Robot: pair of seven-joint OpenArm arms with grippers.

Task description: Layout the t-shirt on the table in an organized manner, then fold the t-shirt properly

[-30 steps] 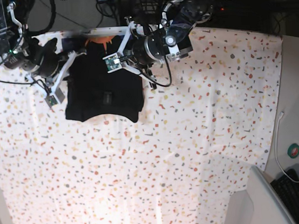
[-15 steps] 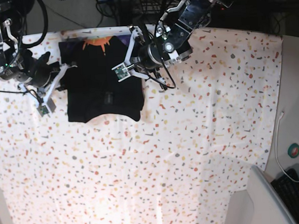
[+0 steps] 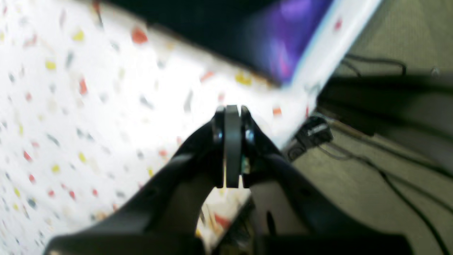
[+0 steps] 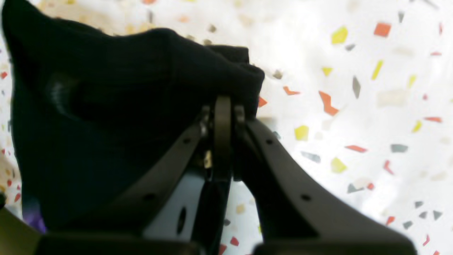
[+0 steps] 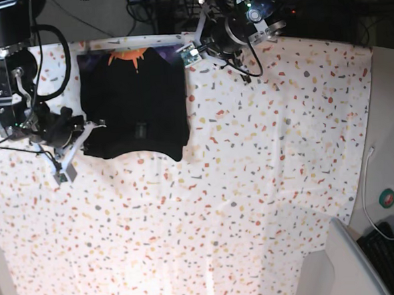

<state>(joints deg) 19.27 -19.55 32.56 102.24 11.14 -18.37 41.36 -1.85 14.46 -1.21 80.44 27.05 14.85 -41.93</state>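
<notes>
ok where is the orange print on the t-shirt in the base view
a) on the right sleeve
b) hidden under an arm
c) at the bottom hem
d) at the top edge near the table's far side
d, the orange print sits at the t-shirt's top edge by the table's far side.

No words, numbers or brand names can be read in any of the views. The t-shirt [image 5: 132, 101] carries an orange-and-purple print near the neck and a small pale tag [image 5: 141, 129] at its middle — both too small and soft for any letters to show. A round teal disc [image 5: 387, 198] beside the tabletop [image 5: 266, 183] bears a small red mark, which cannot be made out either. The two wrist views are blurred — nothing written shows in them.
</notes>
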